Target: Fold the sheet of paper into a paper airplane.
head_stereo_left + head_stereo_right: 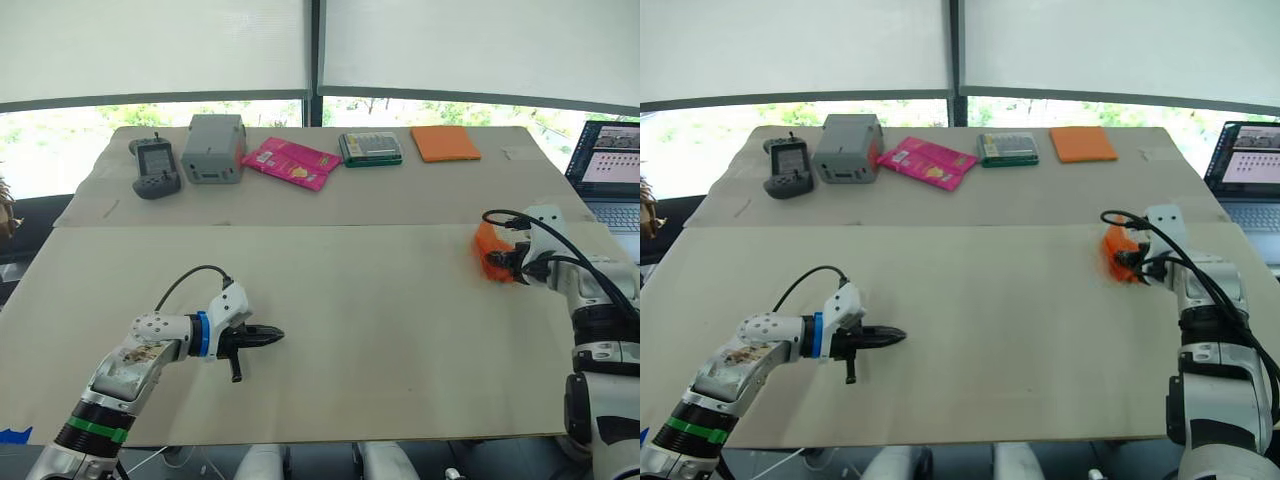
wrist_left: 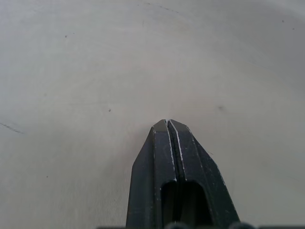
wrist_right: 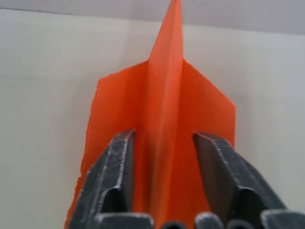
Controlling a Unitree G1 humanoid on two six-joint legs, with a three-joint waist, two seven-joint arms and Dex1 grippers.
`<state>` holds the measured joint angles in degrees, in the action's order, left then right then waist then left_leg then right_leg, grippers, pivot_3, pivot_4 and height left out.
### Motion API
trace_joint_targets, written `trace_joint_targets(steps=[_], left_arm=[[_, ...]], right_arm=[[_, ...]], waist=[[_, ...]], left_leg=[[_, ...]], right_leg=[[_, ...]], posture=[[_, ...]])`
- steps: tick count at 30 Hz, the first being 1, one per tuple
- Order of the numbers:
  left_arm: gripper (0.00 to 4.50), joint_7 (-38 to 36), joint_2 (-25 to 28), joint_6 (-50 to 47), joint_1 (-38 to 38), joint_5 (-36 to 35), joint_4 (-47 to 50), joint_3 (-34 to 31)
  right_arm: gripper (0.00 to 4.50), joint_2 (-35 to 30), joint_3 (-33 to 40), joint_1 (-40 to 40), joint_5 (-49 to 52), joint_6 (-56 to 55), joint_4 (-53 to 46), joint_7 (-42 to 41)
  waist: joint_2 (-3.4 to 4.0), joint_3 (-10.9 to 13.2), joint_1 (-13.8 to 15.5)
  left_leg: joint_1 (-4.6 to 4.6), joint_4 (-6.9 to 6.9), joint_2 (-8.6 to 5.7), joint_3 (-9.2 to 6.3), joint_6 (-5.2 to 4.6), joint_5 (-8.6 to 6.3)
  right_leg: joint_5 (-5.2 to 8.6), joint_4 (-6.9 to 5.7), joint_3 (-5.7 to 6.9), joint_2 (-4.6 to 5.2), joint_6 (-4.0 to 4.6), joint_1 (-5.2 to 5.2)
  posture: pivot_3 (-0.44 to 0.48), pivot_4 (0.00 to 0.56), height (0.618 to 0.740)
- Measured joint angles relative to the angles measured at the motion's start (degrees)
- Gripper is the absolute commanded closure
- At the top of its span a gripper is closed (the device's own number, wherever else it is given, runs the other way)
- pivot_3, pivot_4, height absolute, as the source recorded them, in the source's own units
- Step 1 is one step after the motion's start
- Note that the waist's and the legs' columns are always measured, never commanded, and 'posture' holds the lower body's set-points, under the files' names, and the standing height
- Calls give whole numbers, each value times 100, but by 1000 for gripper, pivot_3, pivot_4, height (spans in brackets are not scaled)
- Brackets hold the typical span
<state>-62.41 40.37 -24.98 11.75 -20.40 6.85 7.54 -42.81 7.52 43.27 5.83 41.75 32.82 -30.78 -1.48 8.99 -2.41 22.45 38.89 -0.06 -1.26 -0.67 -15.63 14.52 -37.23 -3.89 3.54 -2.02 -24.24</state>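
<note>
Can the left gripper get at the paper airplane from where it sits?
Probably not without help. The left gripper is shut over bare table, far across from the paper airplane, which sits at the right edge between the right gripper's open fingers. Nothing blocks the way; it looks a long reach.

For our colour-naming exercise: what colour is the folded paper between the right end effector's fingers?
Bright orange: the creased, pointed folded paper shows best in the right wrist view.

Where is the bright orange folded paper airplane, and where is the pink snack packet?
bright orange folded paper airplane (image 3: 164, 119): right wrist view, on its raised middle crease between the open fingers.
pink snack packet (image 1: 292, 162): left eye view, on the packet's flat middle.
</note>
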Motion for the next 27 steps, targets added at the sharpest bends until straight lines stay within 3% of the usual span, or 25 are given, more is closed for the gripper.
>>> trace_joint_targets(steps=[3,10,16,24,27], left_arm=[[4500,3,-1,-94,35,-114,4,-142],[4500,105,-31,-391,154,-564,132,-621],[4500,707,-76,-319,-320,-538,416,-1048],[4500,1688,-489,248,-1529,-66,901,-1391],[4500,1897,-665,390,-1737,14,913,-1392]], right_arm=[[112,-259,2,38,23,9,-717,-233],[50,-100,5,-445,951,-80,-2741,-1418],[50,308,-366,-2393,1868,-216,-4895,-2158],[50,1213,-355,-3664,1828,-1162,-5063,-1650],[50,1215,-344,-3962,1665,-1559,-4818,-1606]], waist=[[9,6,-1],[9,6,-3],[9,6,115],[9,6,158],[9,6,180]], left_leg=[[0,0,2,0,0,0],[-1,-1,12,-8,-2,-2],[12,8,3,-13,-3,-2],[-7,10,-3,-6,0,0],[-8,12,-5,-4,2,2]], right_leg=[[0,-1,0,-2,0,-2],[0,0,5,-9,-1,2],[-5,5,9,9,-10,1],[-14,6,6,19,-22,10],[-15,6,6,22,-21,15]], posture=[[0,150,740],[0,150,740],[0,150,740],[0,150,740],[0,150,740]])
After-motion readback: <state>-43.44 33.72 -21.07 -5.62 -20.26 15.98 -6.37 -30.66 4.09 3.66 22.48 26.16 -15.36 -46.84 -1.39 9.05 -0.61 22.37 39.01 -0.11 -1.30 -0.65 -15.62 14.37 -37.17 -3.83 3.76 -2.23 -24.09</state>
